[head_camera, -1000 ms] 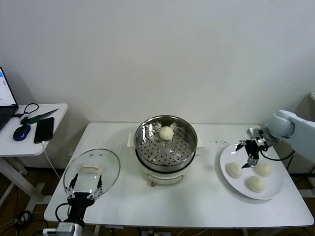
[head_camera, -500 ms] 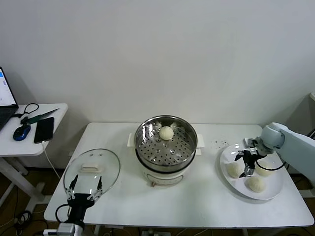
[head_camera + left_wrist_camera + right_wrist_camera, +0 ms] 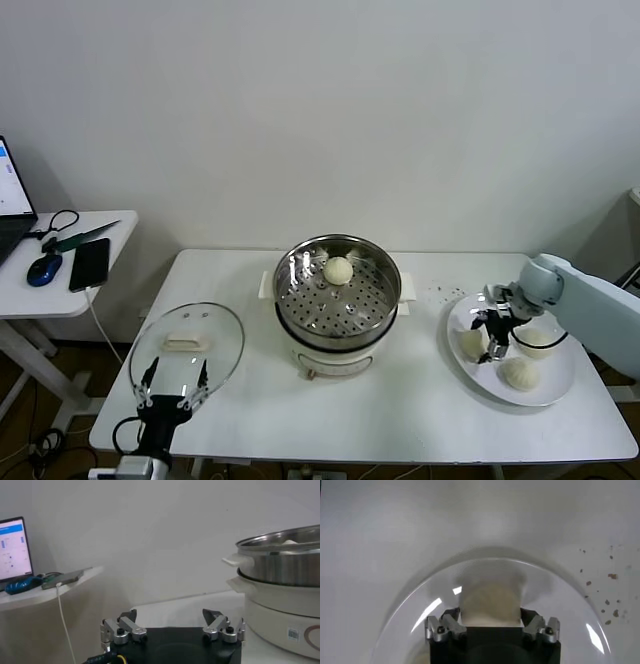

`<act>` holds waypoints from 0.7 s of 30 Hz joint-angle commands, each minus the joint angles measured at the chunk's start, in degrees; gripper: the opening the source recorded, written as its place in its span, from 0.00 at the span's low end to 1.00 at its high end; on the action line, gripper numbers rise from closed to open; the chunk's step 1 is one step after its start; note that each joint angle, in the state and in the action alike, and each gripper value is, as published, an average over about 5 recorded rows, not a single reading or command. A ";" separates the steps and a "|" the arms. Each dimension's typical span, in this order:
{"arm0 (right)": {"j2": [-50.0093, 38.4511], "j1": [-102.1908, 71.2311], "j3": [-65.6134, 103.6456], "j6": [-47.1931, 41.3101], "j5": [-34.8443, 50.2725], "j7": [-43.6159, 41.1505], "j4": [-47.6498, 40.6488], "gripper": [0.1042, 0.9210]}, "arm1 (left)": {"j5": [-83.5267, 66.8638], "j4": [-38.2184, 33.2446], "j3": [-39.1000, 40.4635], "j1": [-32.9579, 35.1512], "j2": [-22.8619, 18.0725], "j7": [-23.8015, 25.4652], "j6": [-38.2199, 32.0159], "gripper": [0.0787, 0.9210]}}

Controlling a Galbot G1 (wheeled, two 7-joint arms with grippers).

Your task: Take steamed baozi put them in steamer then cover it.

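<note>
Three steamed baozi lie on the white plate at the right end of the tabletop, while a fourth baozi rests at the far side of the perforated floor of the steamer, which stands uncovered at the middle of the tabletop. The right gripper is lowered over the leftmost bun on the plate, its jaws set on either side of the bun and closing toward it; whether the pads yet touch the dough cannot be told. The left gripper hangs parked, jaws wide open and empty, at the near left edge, high above the near part of the glass lid lying flat there. To do this step well, the jaws should close only until the soft bun is held without being dented, staying centred on it, and the lift should be straight up so that the neighbouring buns and the plate are not dragged. Compared with one second earlier, the right gripper has come down from above the far left part of the plate to the bun and its jaws have narrowed; the left gripper, lid, steamer and buns are unchanged.
</note>
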 commanded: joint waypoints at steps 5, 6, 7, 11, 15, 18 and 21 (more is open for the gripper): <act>0.21 -0.22 0.71 0.21 -0.20 -0.21 -0.53 0.71 | 0.00 -0.11 0.00 0.20 0.06 0.00 -0.16 0.88; -0.06 0.32 0.49 0.19 0.07 -0.18 -0.21 0.71 | -0.02 -0.17 -0.01 0.23 0.06 0.00 -0.17 0.88; -0.38 0.91 0.18 0.15 0.42 -0.15 0.15 0.71 | -0.05 -0.23 -0.01 0.27 0.06 0.00 -0.18 0.88; -2.09 5.46 -1.93 -0.07 3.40 -0.30 2.36 0.70 | -0.17 -0.57 -0.04 0.48 0.13 0.00 -0.21 0.88; -3.18 15.08 -7.30 -0.31 8.55 -0.81 4.34 0.70 | -0.21 -0.84 0.09 0.81 0.21 0.01 -0.26 0.88; -2.18 25.17 -14.59 -0.43 13.78 -0.95 4.60 0.70 | -0.18 -1.06 0.45 1.11 0.21 0.02 -0.29 0.88; 0.55 34.63 -21.35 -0.97 19.16 -0.99 4.44 0.70 | -0.15 -1.33 0.93 1.28 0.10 0.01 -0.29 0.88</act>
